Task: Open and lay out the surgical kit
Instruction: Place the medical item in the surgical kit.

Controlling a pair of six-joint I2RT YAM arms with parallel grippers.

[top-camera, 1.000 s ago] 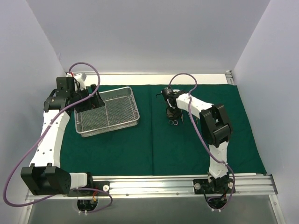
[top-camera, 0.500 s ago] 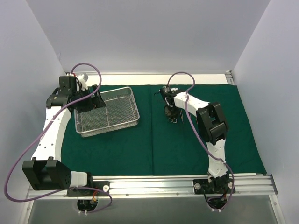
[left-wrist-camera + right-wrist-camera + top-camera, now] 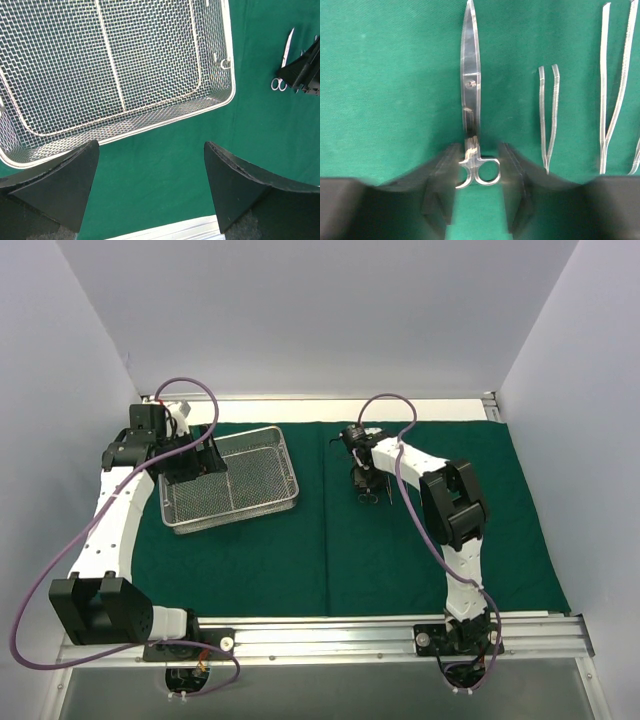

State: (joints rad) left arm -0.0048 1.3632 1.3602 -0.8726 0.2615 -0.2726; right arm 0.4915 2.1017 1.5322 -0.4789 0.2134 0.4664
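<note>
The right pincer (image 3: 479, 167) is standing parted around the ring handles of the scissors (image 3: 471, 85), not clamping them. The scissors are lying flat on the green cloth (image 3: 380, 75), right of the mesh tray (image 3: 283, 455) and just left of the forceps (image 3: 549, 115). Judging by this, it is setting them down. It should be rising straight up with its jaws clear of the rings, so nothing is dragging the scissors askew. The left pincer (image 3: 151, 160) is hanging wide open, gripping nothing, over the tray's left side.
</note>
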